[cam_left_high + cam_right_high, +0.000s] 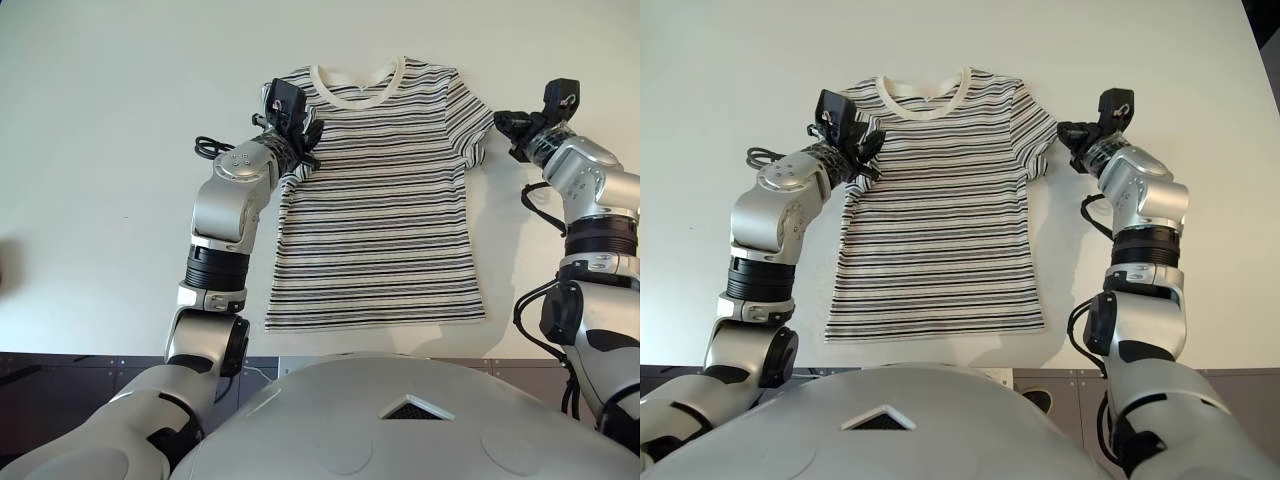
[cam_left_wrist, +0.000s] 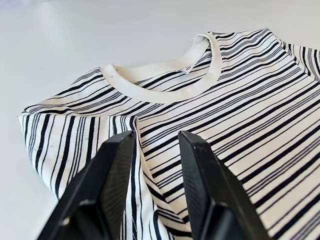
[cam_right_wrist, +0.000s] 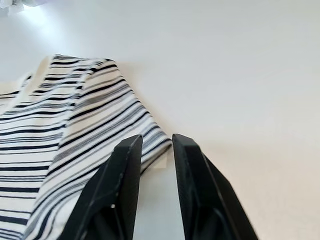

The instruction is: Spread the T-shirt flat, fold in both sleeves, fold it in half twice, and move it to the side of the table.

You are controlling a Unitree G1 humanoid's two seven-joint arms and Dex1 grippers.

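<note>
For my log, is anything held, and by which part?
Nothing held: left end effector and right end effector are open at sleeves of the striped fabric T-shirt.

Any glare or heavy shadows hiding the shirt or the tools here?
Left eye view: even light, with soft shadows on the table along the T-shirt edges. Right wrist view: a bright glare patch on the table beyond the T-shirt, clear of the right tool. Left wrist view: no glare around the left tool.

Striped T-shirt [image 1: 385, 200] lies spread on the table, left sleeve folded in.
</note>
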